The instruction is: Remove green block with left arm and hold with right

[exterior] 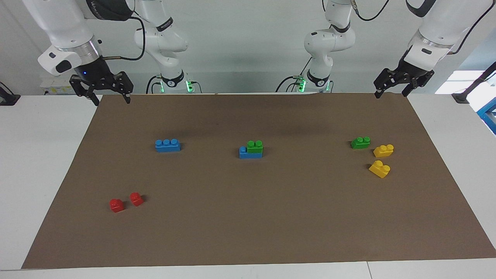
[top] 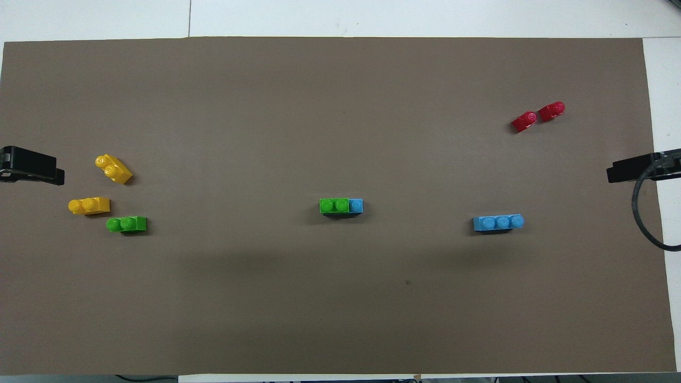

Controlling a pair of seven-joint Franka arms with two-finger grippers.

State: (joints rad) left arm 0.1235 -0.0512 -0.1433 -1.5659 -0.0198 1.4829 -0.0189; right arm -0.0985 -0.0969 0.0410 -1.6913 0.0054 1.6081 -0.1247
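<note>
Nothing has begun: the left gripper (exterior: 391, 91) and the right gripper (exterior: 105, 94) both hang with fingers spread and empty over opposite ends of the brown mat (exterior: 248, 217). The green block (exterior: 255, 146) sits pressed onto a blue brick (exterior: 250, 154) at the mat's middle, so the next move likely calls for the right gripper to pin that blue brick while the left pulls the green one up. From this stack, a loose green brick (exterior: 360, 142) and two yellow bricks (exterior: 383, 150) lie toward the left arm's end, a lone blue brick (exterior: 167, 145) toward the right arm's end and two red bricks (exterior: 126, 202) farther out that way, all on a white table (exterior: 38, 162) under a pale wall.
</note>
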